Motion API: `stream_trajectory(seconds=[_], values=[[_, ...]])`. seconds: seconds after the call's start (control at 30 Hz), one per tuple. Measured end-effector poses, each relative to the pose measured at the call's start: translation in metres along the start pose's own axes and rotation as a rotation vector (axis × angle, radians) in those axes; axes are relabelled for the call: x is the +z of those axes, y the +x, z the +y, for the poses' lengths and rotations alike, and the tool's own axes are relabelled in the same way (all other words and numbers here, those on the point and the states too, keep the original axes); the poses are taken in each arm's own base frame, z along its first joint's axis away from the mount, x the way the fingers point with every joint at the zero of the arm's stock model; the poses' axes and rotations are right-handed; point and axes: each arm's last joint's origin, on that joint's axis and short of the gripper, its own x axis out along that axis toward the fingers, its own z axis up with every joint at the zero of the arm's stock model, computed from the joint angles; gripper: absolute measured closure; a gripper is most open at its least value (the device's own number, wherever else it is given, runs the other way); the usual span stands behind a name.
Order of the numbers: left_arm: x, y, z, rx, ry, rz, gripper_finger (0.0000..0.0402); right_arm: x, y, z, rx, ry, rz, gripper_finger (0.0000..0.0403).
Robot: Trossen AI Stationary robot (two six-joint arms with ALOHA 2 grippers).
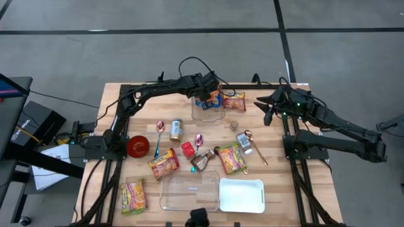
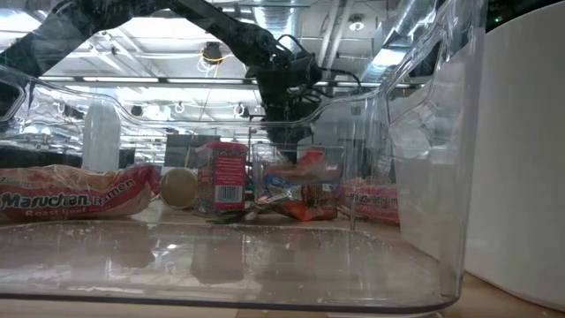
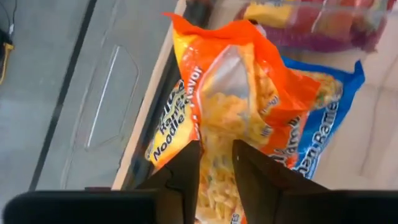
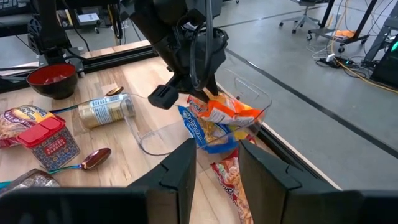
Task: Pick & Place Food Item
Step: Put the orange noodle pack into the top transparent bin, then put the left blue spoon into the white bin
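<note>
Left gripper (image 1: 207, 90), top centre, is hovering over clear rigid bin (image 1: 201, 113), fingers slightly parted around crinkly orange noodle packet (image 3: 230, 106); grip unclear. Right gripper (image 1: 265, 110) is idling partly open, empty.

At the desk's (image 1: 113, 94) far edge stands a bin (image 1: 203, 112) with a noodle packet (image 1: 208, 98) in it, the left hand (image 1: 206, 88) right above. A second packet (image 1: 234, 101) lies just right of the bin. The right hand (image 1: 267, 108) hovers farther right, near the desk's edge. Nearer the middle lie a can (image 1: 175, 129), a spoon (image 1: 158, 135) and a bowl (image 1: 138, 146) to their left. At the near edge a container (image 1: 189, 192) sits left of a tray (image 1: 242, 195), apparently touching it.
</note>
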Motion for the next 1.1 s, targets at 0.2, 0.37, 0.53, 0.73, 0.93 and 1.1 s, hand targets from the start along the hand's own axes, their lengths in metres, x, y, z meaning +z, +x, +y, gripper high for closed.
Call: stream_trajectory(seconds=[0.2, 0.37, 0.53, 0.73, 0.93, 1.1], values=[[0.002, -0.001, -0.004, -0.096, 0.002, -0.037, 0.0294, 0.000, 0.000, 0.000, 0.000, 0.000, -0.001, 0.0289], [0.003, -0.001, -0.005, -0.119, -0.001, -0.051, 0.0293, 0.000, 0.000, 0.000, 0.000, -0.003, -0.001, 0.0289], [0.003, -0.002, -0.004, -0.080, -0.002, -0.043, 0.0290, 0.000, 0.000, 0.000, 0.000, -0.007, 0.002, 0.0289], [0.008, -0.025, 0.008, -0.007, -0.023, -0.088, 0.0280, 0.000, 0.000, 0.000, 0.001, -0.008, 0.002, 0.0289], [0.012, -0.074, 0.026, 0.010, -0.053, -0.179, 0.0270, -0.001, 0.000, -0.002, -0.013, -0.003, 0.007, 0.0289], [0.002, -0.120, 0.038, -0.013, -0.046, -0.184, 0.0272, -0.002, -0.002, -0.003, -0.020, -0.001, 0.012, 0.0289]])
